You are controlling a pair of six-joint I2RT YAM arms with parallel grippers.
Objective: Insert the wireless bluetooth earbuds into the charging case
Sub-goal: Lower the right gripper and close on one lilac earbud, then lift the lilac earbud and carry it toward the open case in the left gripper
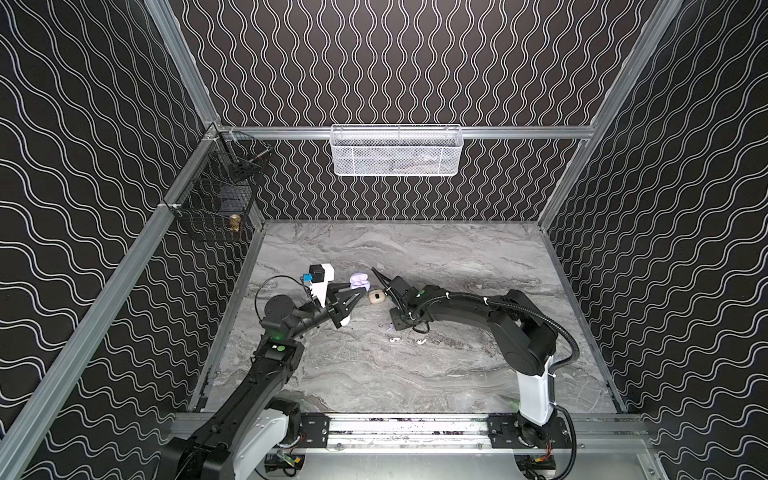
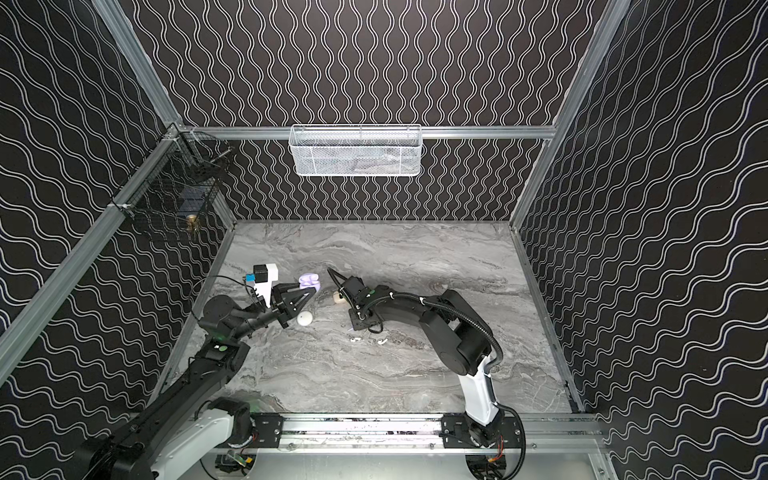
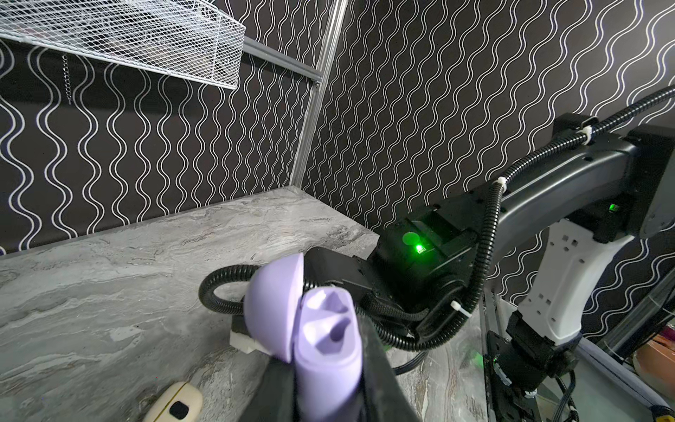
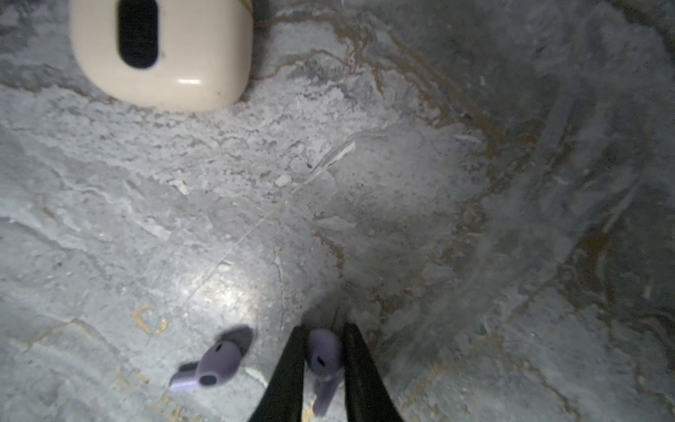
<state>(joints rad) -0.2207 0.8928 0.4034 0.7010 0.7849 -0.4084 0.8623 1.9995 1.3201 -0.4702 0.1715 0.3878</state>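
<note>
The right gripper (image 4: 325, 330), shown in its wrist view, has its jaws standing narrowly apart and pressed on both flanks of a lavender earbud (image 4: 323, 356). The earbud is still on the marble tabletop (image 4: 438, 182). Its long axis runs along the fingers, with the bud toward the tips and the stem back toward the wrist.

The left gripper (image 3: 323, 365) is closed on the lavender charging case (image 3: 328, 329), which is held with its lid (image 3: 274, 307) swung open; the sockets that show are empty. All places are given from this case.

The right arm is seen just beyond the case, but the gripped earbud is judged far below the sockets, and a stem-first turn toward the mouth is judged necessary. A cream case (image 1: 376, 297) sits on the tabletop, well below the lavender case. A second lavender earbud (image 4: 215, 365) lies loose just beside the right fingers, nearer that arm. White earbuds (image 1: 393, 339) lie farther from the case, past the right wrist.
</note>
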